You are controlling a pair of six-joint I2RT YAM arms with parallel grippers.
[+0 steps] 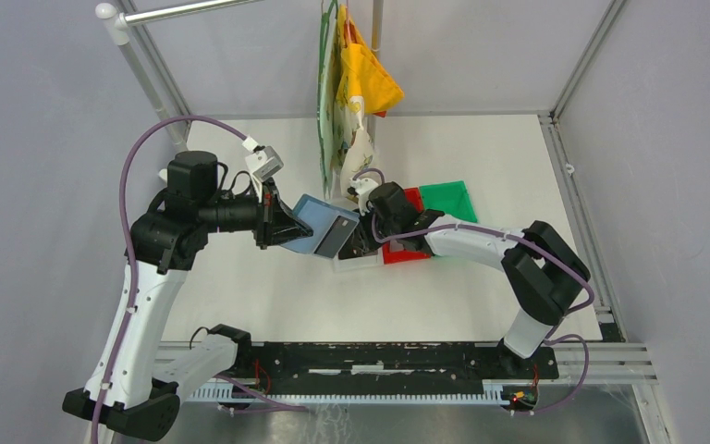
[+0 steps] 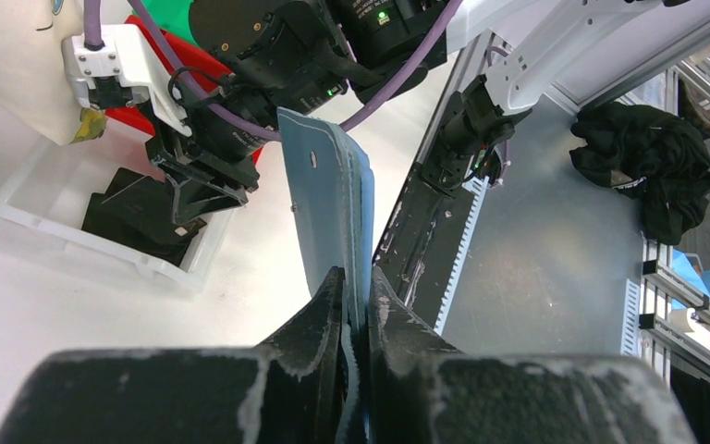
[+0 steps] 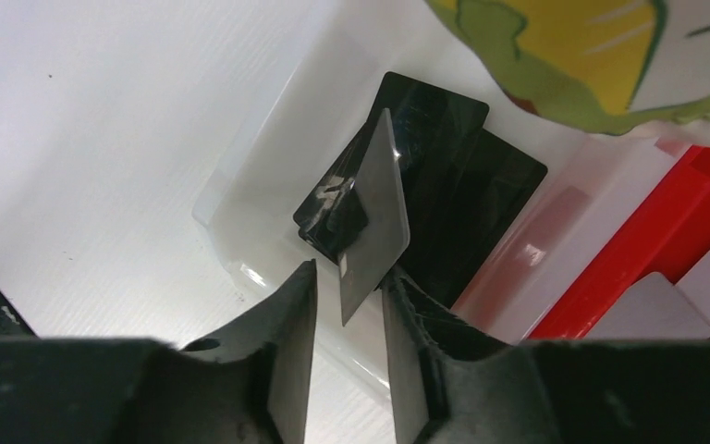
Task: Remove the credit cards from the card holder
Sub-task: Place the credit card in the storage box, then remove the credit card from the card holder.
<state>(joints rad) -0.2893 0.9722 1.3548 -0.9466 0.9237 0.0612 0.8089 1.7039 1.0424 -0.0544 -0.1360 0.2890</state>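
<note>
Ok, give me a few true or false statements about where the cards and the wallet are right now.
1. The left gripper is shut on the teal card holder. True.
2. Black cards lie in the green bin. False: they lie in the white bin.
3. A grey card stands between the right gripper's fingers. True.
4. The card holder rests flat on the tabletop. False: it is held above the table.

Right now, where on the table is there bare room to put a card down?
Bare: the wide near strip of table between the white bin and the arm bases, and the far right corner beyond the green bin. Crowded: the middle, where the card holder, left gripper, right gripper and red bin bunch together.
</note>
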